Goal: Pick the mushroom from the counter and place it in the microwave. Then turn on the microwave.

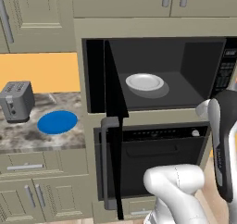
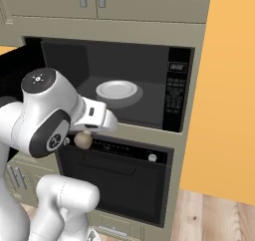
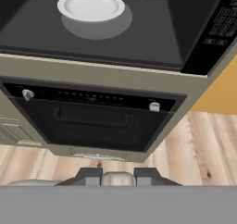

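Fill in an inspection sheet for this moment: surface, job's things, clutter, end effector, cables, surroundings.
Surface: counter, speckled marble look, left of the appliances.
Job's things: mushroom held in front of the oven's top edge, not yet inside; microwave door swung open, white plate inside, keypad on the right.
Clutter: grey toaster and blue round plate on the counter.
End effector: end effector shut on the mushroom, below the microwave opening.
Cables: nothing seen.
Surroundings: black oven below the microwave, beige cabinets, orange wall, wood floor.
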Controlling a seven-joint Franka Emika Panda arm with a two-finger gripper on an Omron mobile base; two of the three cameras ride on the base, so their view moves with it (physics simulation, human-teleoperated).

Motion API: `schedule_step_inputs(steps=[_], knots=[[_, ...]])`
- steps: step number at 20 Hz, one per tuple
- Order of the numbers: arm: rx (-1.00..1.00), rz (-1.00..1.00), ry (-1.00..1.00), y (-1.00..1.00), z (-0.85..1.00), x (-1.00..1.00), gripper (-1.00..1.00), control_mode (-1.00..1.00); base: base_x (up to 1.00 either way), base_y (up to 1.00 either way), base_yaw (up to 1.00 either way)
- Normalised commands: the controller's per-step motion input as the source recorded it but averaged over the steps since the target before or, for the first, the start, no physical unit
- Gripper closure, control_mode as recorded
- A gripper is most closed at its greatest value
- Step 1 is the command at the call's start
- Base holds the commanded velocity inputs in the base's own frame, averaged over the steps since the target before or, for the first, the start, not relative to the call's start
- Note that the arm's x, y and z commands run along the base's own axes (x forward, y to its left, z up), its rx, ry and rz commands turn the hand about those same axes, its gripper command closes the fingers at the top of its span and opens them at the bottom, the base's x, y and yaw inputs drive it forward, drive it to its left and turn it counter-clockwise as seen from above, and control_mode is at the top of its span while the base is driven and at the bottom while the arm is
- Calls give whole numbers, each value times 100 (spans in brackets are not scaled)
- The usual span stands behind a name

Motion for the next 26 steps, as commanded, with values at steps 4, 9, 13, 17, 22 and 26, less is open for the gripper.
schedule_step_inputs(steps=[4, 9, 13, 17, 22, 26], knots=[[1, 11, 0, 0, 7, 21, 100, -100, 0, 0, 0], [0, 9, -11, 13, 4, 18, 100, -100, 0, 0, 0], [0, 4, -22, 16, 2, 14, 100, -100, 0, 0, 0], [2, 1, -22, 15, 5, 17, 100, -100, 0, 0, 0], [7, 0, -9, 5, 9, 29, 100, -100, 0, 0, 0], [6, 0, -1, 9, 11, 36, 100, -100, 0, 0, 0]])
